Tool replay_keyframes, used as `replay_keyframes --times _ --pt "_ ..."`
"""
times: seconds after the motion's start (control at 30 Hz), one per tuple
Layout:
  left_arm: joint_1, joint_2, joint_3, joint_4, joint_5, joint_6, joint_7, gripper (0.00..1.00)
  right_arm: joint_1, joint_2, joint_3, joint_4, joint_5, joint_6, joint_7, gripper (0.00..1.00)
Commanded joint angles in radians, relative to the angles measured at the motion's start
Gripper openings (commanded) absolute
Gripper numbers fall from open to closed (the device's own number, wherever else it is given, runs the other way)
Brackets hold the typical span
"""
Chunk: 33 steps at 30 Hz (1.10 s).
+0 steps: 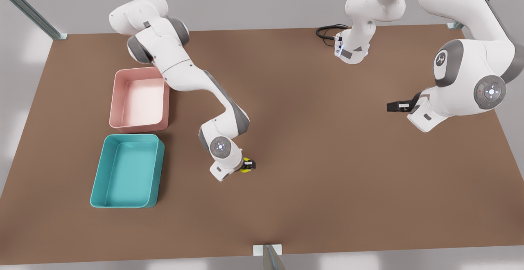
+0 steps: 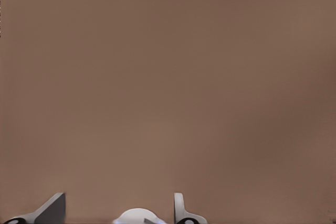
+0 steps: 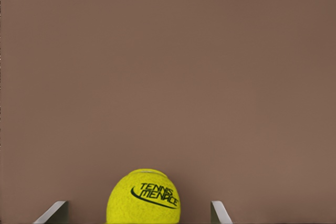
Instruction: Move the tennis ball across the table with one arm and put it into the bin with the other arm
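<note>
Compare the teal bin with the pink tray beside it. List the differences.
Colour: the teal bin is turquoise, the pink tray pale pink. Place: in the front view the bin lies nearer the camera, the tray behind it, partly under an arm's link. The bin also looks somewhat longer. Both are empty, low-walled rectangles with rounded corners, resting flat on the table, apart from each other.

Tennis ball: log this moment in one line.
right gripper: open, straddling tennis ball | ball: on table, outside bin | left gripper: open, waiting over table
</note>
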Motion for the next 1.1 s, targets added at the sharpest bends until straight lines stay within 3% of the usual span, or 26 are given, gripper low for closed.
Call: replay_keyframes --times 0.0,0.83,0.93,1.07 --pt "0.0 -0.001 0.0 0.0 0.0 0.002 -0.17 1.0 0.009 0.003 0.0 -0.003 0.001 0.041 0.341 1.0" --pt "0.0 0.008 0.0 -0.001 -0.001 0.002 -0.172 1.0 0.038 0.071 -0.002 -0.06 -0.013 0.125 0.335 1.0" --pt "0.0 0.01 0.0 -0.001 -0.001 0.002 -0.172 1.0 0.035 0.071 -0.002 -0.06 -0.005 0.125 0.329 0.74" --pt "-0.002 0.011 0.0 -0.001 -0.003 0.002 -0.173 1.0 0.018 0.066 -0.002 -0.06 -0.002 0.124 0.324 0.72"
